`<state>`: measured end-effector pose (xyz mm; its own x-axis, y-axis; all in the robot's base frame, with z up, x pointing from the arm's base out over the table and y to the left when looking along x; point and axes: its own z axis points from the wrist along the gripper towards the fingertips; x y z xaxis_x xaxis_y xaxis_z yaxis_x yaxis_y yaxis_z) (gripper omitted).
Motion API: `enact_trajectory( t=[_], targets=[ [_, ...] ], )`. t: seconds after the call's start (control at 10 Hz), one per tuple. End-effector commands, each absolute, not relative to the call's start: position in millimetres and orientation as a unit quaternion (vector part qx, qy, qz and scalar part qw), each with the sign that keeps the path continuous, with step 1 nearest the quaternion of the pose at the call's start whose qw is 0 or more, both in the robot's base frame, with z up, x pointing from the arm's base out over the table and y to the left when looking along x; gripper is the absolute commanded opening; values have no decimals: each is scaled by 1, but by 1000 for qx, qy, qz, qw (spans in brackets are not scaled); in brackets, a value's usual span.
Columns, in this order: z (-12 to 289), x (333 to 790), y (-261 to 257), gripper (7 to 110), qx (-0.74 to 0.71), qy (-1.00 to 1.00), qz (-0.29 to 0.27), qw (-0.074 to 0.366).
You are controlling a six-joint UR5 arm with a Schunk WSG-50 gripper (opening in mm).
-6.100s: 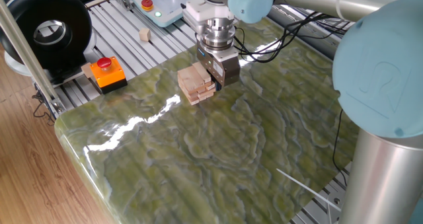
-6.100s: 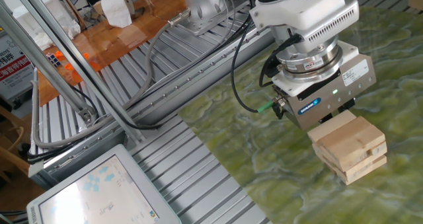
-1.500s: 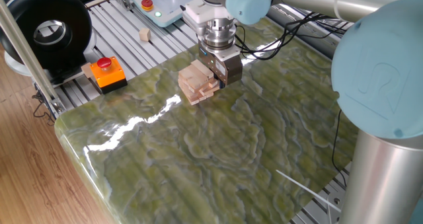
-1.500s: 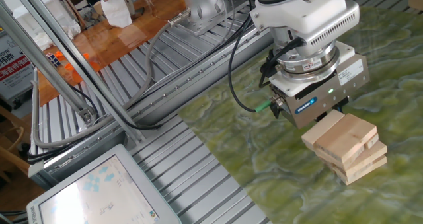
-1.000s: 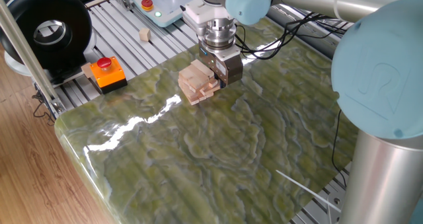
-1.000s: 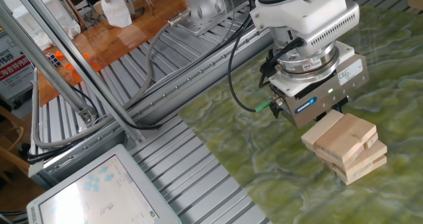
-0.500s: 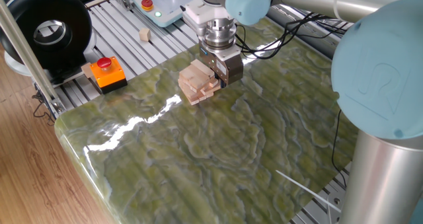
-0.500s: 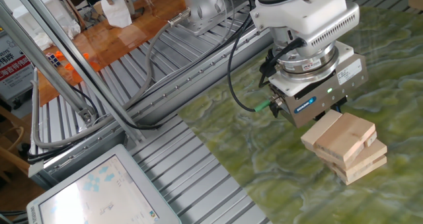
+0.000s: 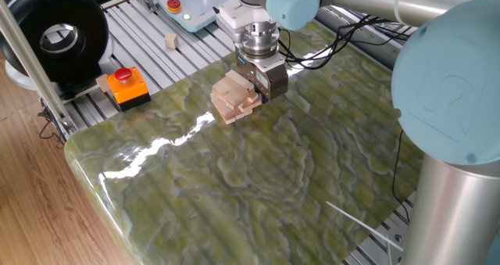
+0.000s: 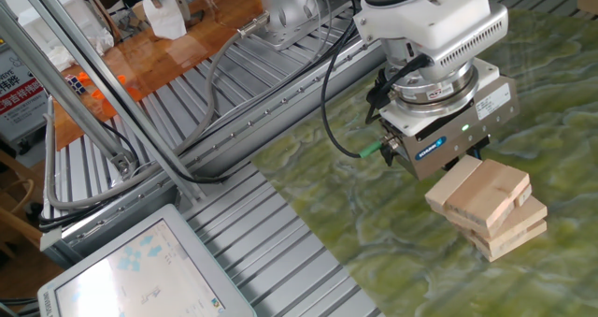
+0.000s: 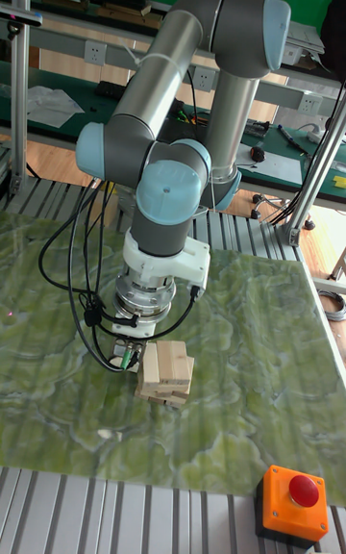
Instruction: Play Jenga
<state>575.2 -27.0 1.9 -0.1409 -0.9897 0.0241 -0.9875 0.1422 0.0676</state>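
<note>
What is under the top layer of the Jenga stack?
Under the skewed top layer of the Jenga stack, more pale bars lie crosswise on the green marbled table. The gripper covers the stack's far side, but its jaws can partly be seen.

- Arm links (image 11: 183, 63): thick silver-grey tubes.
- Joint caps (image 11: 173, 193): round, pale blue.
- Wrist housing (image 10: 425, 13): white, with a ribbed edge.
- Flange (image 9: 257, 37): stacked rings of bare metal.
- Gripper (image 10: 450, 145): a grey block with a blue label and a small green light.
- Cables (image 11: 91, 299): black, looped from the wrist; a green connector is seen at the gripper body.
</note>
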Motion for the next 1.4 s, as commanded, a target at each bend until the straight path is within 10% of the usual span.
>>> enact_trajectory(
  t=[0.0, 1.3],
  targets=[
    [3, 575, -23, 7, 648, -761, -25, 26],
    [8, 575, -3, 7, 631, -774, -39, 25]
  ],
)
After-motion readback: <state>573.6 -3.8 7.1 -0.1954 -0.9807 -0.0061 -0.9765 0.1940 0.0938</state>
